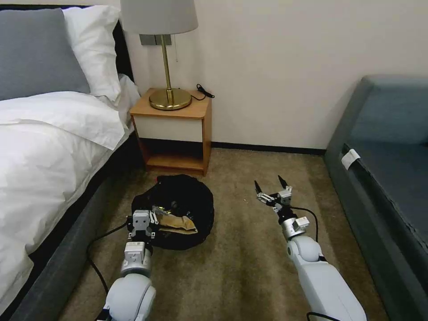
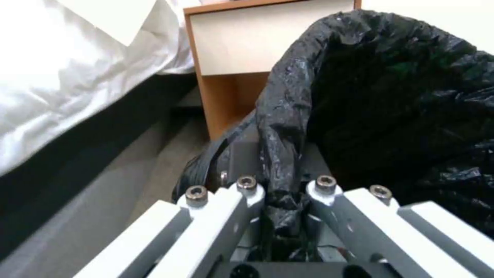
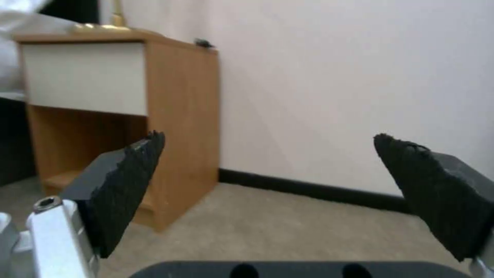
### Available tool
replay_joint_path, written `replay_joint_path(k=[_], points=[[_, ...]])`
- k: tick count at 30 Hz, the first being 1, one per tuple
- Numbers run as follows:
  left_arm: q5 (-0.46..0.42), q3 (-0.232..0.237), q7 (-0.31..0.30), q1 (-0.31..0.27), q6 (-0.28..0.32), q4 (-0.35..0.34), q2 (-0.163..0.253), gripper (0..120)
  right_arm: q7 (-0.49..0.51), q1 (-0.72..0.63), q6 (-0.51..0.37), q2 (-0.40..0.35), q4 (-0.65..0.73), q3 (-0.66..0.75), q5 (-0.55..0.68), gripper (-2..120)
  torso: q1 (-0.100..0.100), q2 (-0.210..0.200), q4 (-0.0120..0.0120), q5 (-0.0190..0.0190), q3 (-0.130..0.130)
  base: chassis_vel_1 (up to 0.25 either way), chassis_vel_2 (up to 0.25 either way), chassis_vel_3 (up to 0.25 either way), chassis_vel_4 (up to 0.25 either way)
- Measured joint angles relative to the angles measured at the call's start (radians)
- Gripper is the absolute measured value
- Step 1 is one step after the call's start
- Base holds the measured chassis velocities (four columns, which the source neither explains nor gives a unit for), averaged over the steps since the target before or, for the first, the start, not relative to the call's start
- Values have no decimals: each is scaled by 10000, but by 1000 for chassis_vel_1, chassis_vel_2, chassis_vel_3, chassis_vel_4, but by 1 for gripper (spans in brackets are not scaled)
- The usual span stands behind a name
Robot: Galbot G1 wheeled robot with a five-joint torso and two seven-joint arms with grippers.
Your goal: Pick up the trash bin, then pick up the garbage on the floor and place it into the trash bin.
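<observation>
Pinching the black bag rim of the trash bin (image 1: 178,209), our left gripper (image 2: 282,200) had its fingers clenched. Tan paper (image 1: 178,223) lay inside. Our right gripper (image 1: 269,186) hung over the carpet (image 1: 240,267), fingers spread wide.

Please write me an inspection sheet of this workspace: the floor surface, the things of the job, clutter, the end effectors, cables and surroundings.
Surface: brown carpet; a tiny pale speck lies to the left of the right gripper, otherwise bare where visible.
Job's things: trash bin with black liner, beside the bed; tan paper and other litter inside it.
Clutter: nothing seen loose on the carpet.
End effectors: left end effector shut on the bin's lined rim; right end effector open, hovering above the carpet, holding nothing.
Cables: black cables run along both arms; a black cord lies on the nightstand.
Surroundings: wooden nightstand with brass lamp, wall behind, dark sofa on the right.
</observation>
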Motion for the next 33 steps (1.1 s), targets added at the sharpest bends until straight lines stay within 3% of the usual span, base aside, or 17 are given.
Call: replay_joint_path(k=[10,12,16,18,22,24,26,28,33], points=[[-1089,70,-311,-531,-14,369,-549,4,-38,16,269,-20,-683,509,123,100,0,1,0,0,0,0,0,0,0],[-1940,67,-383,-761,-36,422,-739,4,-54,-56,357,7,-728,588,99,100,0,0,0,0,0,0,0,0,0],[-2723,53,-415,-938,-57,449,-780,4,-67,-141,381,8,-693,647,85,100,0,1,-1,0,0,0,0,0,0],[-3881,54,-532,-1223,-58,596,-805,4,-80,-215,384,-4,-627,729,80,100,0,0,1,-1,0,0,0,0,0],[-4560,35,-635,-1518,-71,839,-949,4,-87,-271,398,-1,-627,794,60,100,0,0,0,-1,0,0,0,0,0],[-5638,-94,-791,-2041,-63,1318,-1180,4,-99,-387,412,34,-552,896,40,100,0,0,0,0,0,0,0,0,0],[-5922,-123,-845,-2161,-49,1434,-1212,4,-100,-421,412,43,-489,912,42,100,0,0,0,1,0,0,0,0,0],[-7146,-321,-1149,-2765,-4,2267,-1365,4,-103,-564,370,71,-145,962,75,100,0,0,-1,-1,0,0,0,0,0],[-7635,-452,-1256,-3179,-40,3129,-1547,4,-100,-670,291,92,172,979,102,100,0,1,2,0,1,0,0,0,0]])
